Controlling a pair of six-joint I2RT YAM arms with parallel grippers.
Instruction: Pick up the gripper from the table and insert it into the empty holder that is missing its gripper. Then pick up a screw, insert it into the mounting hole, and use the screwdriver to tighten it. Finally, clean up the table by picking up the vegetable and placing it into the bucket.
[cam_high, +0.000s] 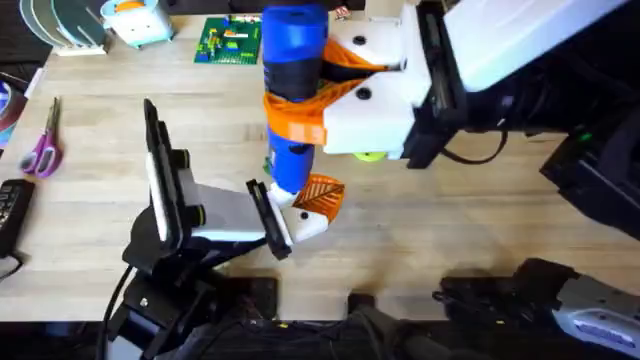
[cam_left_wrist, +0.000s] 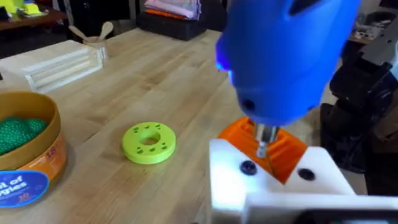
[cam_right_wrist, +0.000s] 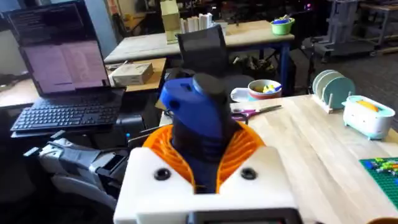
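Here, the right gripper (cam_high: 325, 90) is clamped on the blue screwdriver (cam_high: 293, 60), its orange ribbed pads (cam_right_wrist: 245, 146) pressed against both sides of the body so the tool stays upright and steady. From the overhead view the screwdriver points down at the left arm's end, which sits low over the wooden table (cam_high: 450, 220). The left gripper (cam_left_wrist: 273, 168) carries the orange fingertip (cam_left_wrist: 283, 149) already seated in its white holder (cam_left_wrist: 236, 186); whether its fingers are apart or together cannot be told. In the left wrist view the thin metal bit (cam_left_wrist: 264, 146) comes down just beside a small dark mounting hole (cam_left_wrist: 248, 167), apparently to drive the screw, so the tightening step seems to be in hand. Farther out, a lime-green disc (cam_left_wrist: 148, 142) lies on the table, and the tan bucket (cam_left_wrist: 37, 155) stands near it, with something green (cam_left_wrist: 18, 132) inside.
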